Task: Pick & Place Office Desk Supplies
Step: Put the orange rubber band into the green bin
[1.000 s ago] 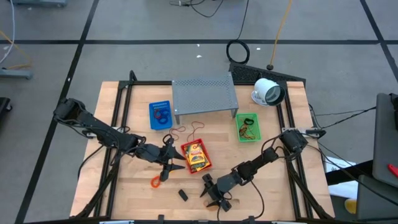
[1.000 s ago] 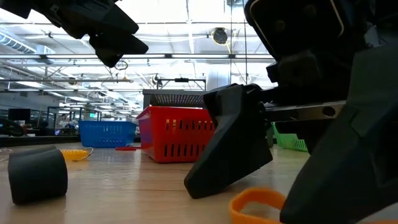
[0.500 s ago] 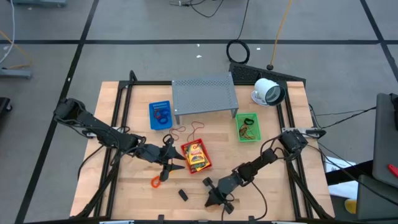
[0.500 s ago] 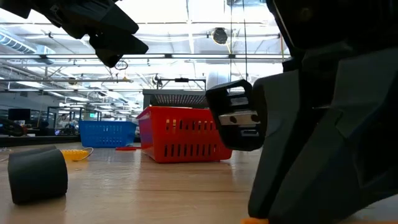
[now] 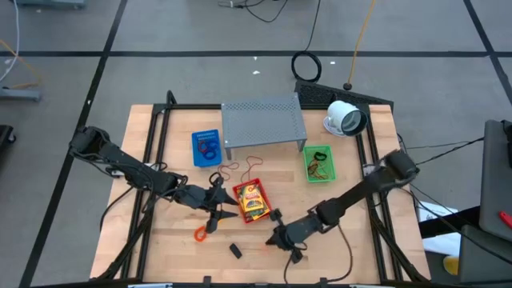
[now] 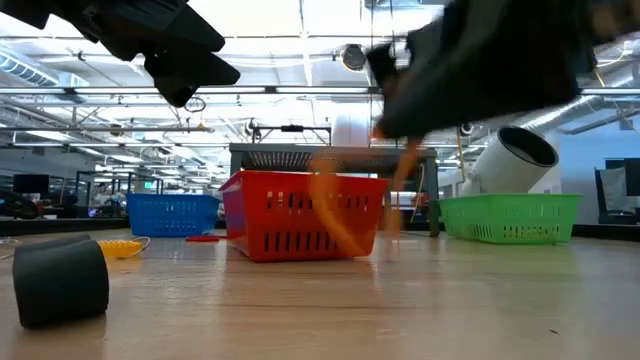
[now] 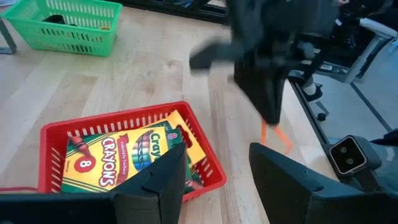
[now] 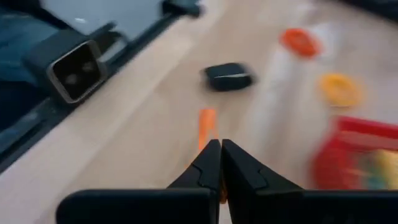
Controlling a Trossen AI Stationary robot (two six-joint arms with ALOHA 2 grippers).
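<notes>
Right claw (image 8: pixel 220 163) pinching an orange rubber band (image 8: pixel 207 126), lifted off the tabletop (image 5: pixel 336 208) near the red basket (image 5: pixel 253 201). Left claw (image 7: pixel 214 171) spread, hovering over the crayons box (image 7: pixel 127 155).

Grey perforated metal shelf (image 5: pixel 263 122) at table's far middle. White round device (image 5: pixel 345 118) with dark opening at far right corner. Wooden tabletop (image 5: pixel 349 230) inside black frame (image 5: pixel 150 136). Coiled black cable (image 5: pixel 306 66) on floor beyond table.
</notes>
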